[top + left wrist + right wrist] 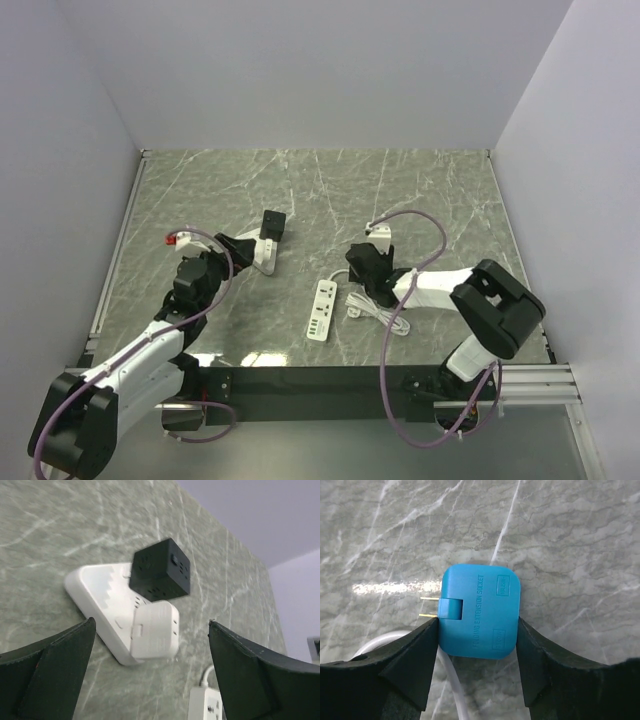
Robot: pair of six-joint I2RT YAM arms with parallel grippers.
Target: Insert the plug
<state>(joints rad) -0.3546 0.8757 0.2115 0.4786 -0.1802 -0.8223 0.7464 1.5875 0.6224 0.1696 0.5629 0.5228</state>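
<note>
My right gripper (478, 626) is shut on a blue folding plug (480, 612), one finger on each side, above the marble table. Its two brass prongs (429, 607) point left. In the top view the right gripper (365, 268) hides the plug and hangs just right of a small white power strip (321, 308). My left gripper (150, 680) is open and empty. It faces a larger white power strip (95, 597) carrying a black cube adapter (160, 570) and a white adapter (154, 630). In the top view the left gripper (236, 250) is beside that strip (265, 258).
The small strip's white cord (372, 312) lies coiled under my right arm and shows in the right wrist view (455, 690). The small strip's end shows in the left wrist view (205, 705). White walls enclose the table on three sides.
</note>
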